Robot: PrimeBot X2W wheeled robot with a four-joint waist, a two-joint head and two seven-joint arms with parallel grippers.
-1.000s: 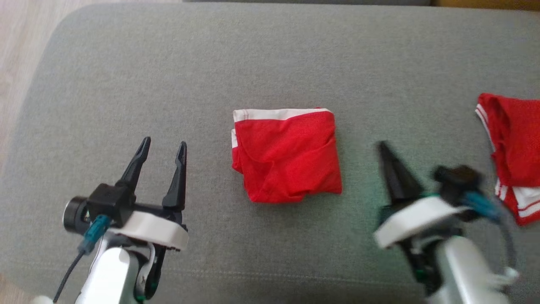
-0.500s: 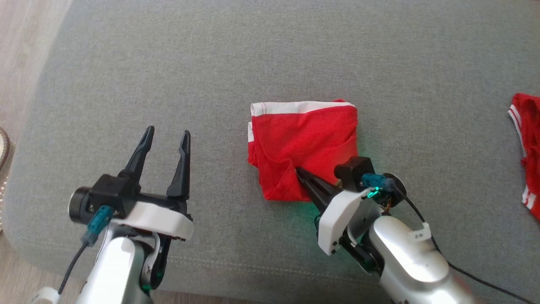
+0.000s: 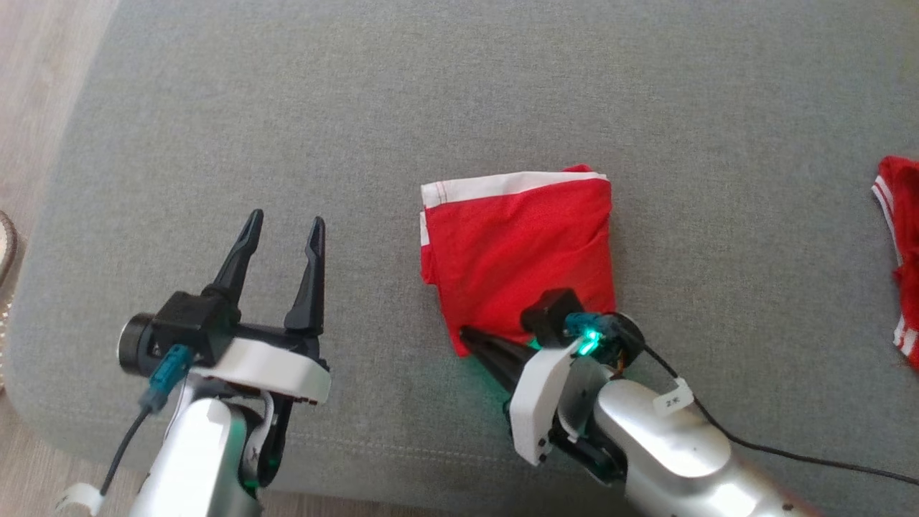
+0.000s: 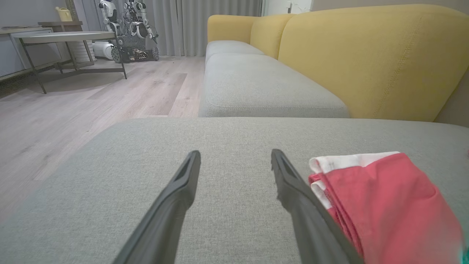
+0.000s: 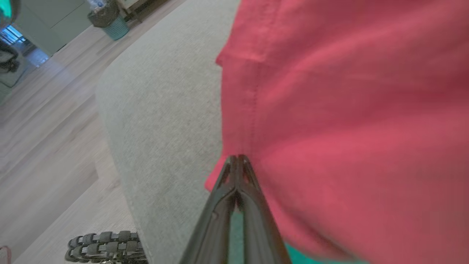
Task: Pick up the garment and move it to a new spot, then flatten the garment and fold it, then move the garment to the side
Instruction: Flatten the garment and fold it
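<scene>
Garment (image 3: 520,251), red and folded into a rough square with a white band along its 12 o'clock edge, lies creased at the middle of the grey sofa cushion (image 3: 431,93). The right gripper (image 3: 470,335), fingers pressed together, touches its 7 o'clock corner; whether cloth is pinched I cannot tell. The left gripper (image 3: 286,220) hovers spread and empty toward 8 o'clock. Another red garment (image 3: 901,237) lies at 3 o'clock.

Soft even daylight; garment (image 5: 348,110) blurred in right wrist view (green glow (image 5: 236,229) beneath).
</scene>
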